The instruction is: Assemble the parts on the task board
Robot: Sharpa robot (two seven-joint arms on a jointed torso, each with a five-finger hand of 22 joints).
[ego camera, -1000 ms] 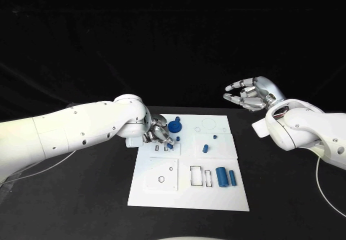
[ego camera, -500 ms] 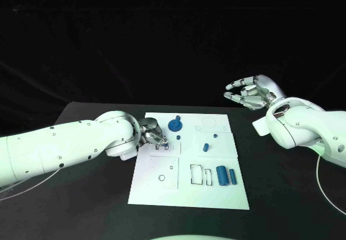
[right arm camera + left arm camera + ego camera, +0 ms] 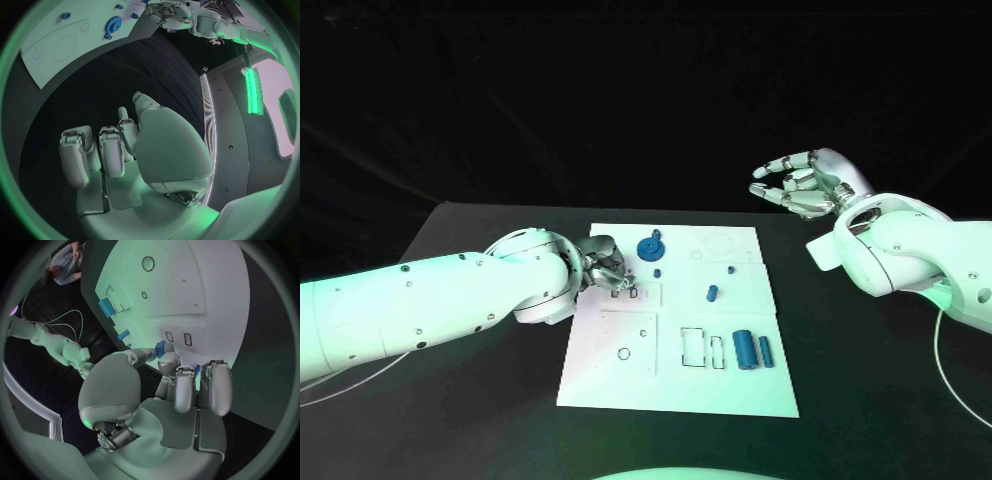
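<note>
The white task board (image 3: pixel 733 385) lies mid-table. My left hand (image 3: pixel 609 272) is low over the board's left side, by two small slots (image 3: pixel 622 294). It pinches a small blue part (image 3: pixel 160 347) between thumb and fingers, just short of the slots (image 3: pixel 178 338). A blue gear (image 3: pixel 651 248) stands right beside that hand. Small blue parts (image 3: pixel 711 294) lie near the board's middle, and two blue cylinders (image 3: pixel 753 352) lie lower right. My right hand (image 3: pixel 799 186) is raised off the board's far right corner, fingers apart and half curled, holding nothing.
The board has empty cut-outs: a round outline (image 3: pixel 721 243) at the back and a rectangular slot (image 3: pixel 692 346) beside the cylinders. Black table (image 3: pixel 473 400) surrounds the board. In the right wrist view the board (image 3: pixel 50 50) and gear (image 3: pixel 114 23) lie far off.
My left arm has swung and its hand has shifted slightly left toward the small slots, with the blue part in it. The right hand has stayed put.
</note>
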